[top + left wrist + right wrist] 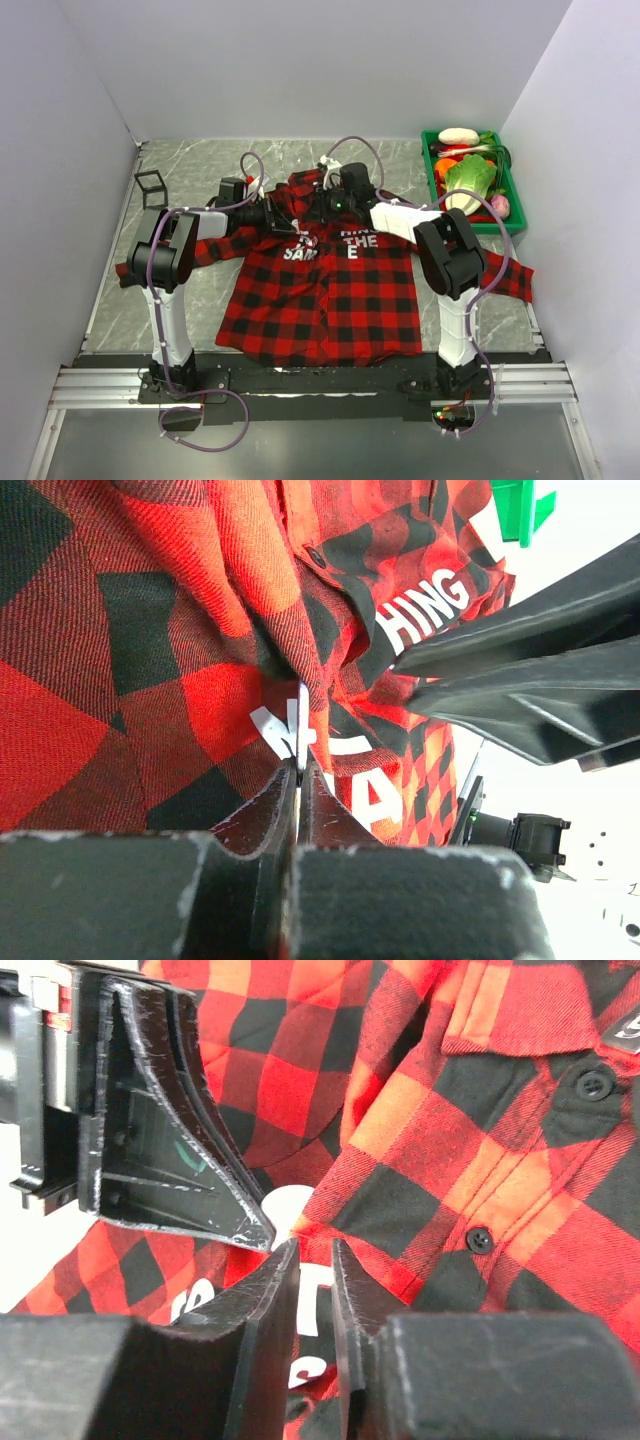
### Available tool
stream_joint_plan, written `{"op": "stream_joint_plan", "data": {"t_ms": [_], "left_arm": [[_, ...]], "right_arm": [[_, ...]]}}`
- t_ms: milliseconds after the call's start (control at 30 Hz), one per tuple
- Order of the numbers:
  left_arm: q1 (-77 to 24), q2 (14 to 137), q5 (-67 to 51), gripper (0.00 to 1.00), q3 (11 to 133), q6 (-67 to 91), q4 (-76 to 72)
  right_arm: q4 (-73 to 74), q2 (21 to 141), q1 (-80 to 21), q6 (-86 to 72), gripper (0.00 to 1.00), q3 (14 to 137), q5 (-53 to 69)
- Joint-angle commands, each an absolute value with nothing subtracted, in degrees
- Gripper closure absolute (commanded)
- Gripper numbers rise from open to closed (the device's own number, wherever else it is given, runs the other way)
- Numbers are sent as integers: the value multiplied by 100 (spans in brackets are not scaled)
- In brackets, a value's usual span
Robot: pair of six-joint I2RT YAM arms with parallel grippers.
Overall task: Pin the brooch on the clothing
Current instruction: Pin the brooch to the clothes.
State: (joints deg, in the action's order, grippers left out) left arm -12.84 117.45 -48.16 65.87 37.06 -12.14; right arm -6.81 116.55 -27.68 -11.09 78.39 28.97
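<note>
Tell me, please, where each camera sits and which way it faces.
Top external: above and behind the robot, looking down on the shirt; left arm and right arm show.
Left wrist: looks along the shut left fingers, pinching the thin white brooch.
Right wrist: looks along the parted right fingers at the buttons.
Shared: both wrist views show white letters and the other arm's fingers.

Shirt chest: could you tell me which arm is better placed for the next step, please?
Right, probably. The left gripper is shut on the brooch, holding it at the shirt; the right gripper, jaws slightly apart, sits beside a shirt fold. The brooch is visible in the left fingertips.
</note>
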Motion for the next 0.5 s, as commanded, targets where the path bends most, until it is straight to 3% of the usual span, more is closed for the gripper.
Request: {"op": "stream_joint_plan", "data": {"t_ms": [0,467], "left_arm": [[-1310,11435,-4843,99,6680,3568,-1266],[-1336,11408,-4843,99,6671,3568,-1292]], "right_arm": [[-625,11865,-2847,-1195,75,8138,2865],[-545,12120,-2944,-1274,78,8332,2822]]}}
